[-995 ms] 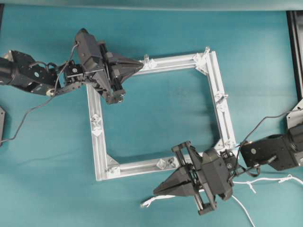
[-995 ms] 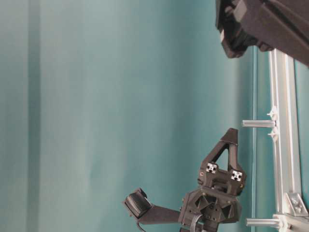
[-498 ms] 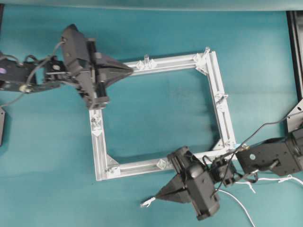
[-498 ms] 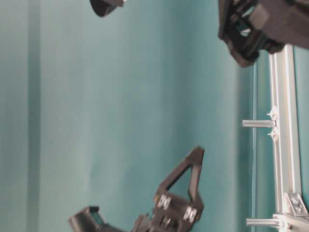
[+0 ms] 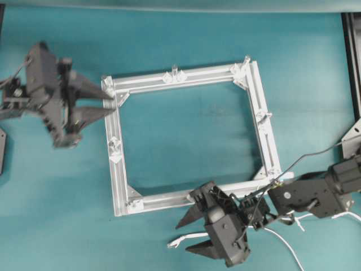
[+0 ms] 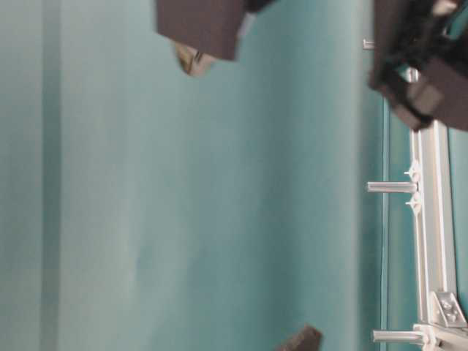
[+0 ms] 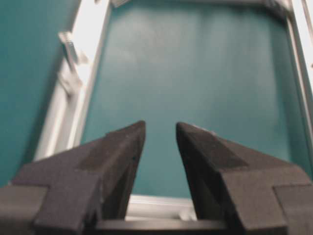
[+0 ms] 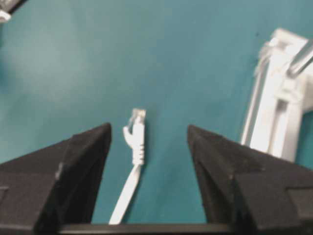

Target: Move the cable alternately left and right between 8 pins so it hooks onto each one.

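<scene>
In the right wrist view the right gripper (image 8: 146, 147) had its fingers spread wide, holding nothing, with the cable (image 8: 133, 161) lying flat on the worktop (image 8: 73, 63) between them. Looked thin, floppy and light, so I'd pinch just behind the plug end. Farther off, upper left overhead, the left gripper (image 5: 107, 104) was parted and empty by the frame (image 5: 186, 76).

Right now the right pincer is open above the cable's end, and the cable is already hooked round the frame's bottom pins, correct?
Not quite. The right pincer is open with the cable end lying between its fingers, but the cable is hooked on nothing: the overhead view shows it on the cloth outside the frame, below the bottom bar, clear of the pins.
</scene>
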Tool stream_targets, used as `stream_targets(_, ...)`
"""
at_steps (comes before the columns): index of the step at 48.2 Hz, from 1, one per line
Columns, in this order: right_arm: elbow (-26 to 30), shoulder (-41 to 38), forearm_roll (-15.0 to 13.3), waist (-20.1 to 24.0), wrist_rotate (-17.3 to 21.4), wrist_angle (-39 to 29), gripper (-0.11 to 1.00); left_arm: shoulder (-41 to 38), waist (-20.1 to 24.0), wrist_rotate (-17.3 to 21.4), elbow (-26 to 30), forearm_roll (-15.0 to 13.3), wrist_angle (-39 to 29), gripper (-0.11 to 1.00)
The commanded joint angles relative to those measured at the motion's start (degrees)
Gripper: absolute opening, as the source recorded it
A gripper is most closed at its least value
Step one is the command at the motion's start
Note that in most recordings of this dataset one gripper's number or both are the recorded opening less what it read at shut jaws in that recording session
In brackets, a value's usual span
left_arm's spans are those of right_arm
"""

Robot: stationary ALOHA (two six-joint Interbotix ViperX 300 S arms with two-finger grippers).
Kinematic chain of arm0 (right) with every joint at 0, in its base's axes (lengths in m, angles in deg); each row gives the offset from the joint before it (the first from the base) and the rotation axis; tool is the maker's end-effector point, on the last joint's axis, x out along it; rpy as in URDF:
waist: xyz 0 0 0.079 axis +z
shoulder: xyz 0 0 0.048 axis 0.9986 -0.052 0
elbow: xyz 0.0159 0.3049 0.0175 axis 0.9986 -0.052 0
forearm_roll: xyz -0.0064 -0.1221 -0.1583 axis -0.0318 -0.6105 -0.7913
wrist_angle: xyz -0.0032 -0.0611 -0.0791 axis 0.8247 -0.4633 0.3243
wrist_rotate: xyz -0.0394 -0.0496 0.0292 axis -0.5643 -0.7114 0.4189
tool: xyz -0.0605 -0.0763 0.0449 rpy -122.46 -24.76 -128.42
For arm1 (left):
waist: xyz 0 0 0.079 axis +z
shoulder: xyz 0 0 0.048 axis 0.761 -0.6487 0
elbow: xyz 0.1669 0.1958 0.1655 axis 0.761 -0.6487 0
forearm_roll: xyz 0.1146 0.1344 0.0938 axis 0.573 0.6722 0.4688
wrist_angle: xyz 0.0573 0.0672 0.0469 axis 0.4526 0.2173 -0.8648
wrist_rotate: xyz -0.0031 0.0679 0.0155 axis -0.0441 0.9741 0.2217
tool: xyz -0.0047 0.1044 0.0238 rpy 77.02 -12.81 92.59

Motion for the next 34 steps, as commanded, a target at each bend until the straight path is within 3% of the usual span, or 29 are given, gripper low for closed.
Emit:
stream_targets(1, 1.67, 0.0, -0.09, 0.35, 1.05, 0.88, 0.62, 2.9, -0.97, 0.35, -1.14, 0.0, -0.53, 0.44)
stream_targets(34, 4.83, -6.24, -0.09, 0.53, 5.8, 0.62, 0.62, 26.54, -1.23, 0.18, -13.1, 0.0, -8.88, 0.44)
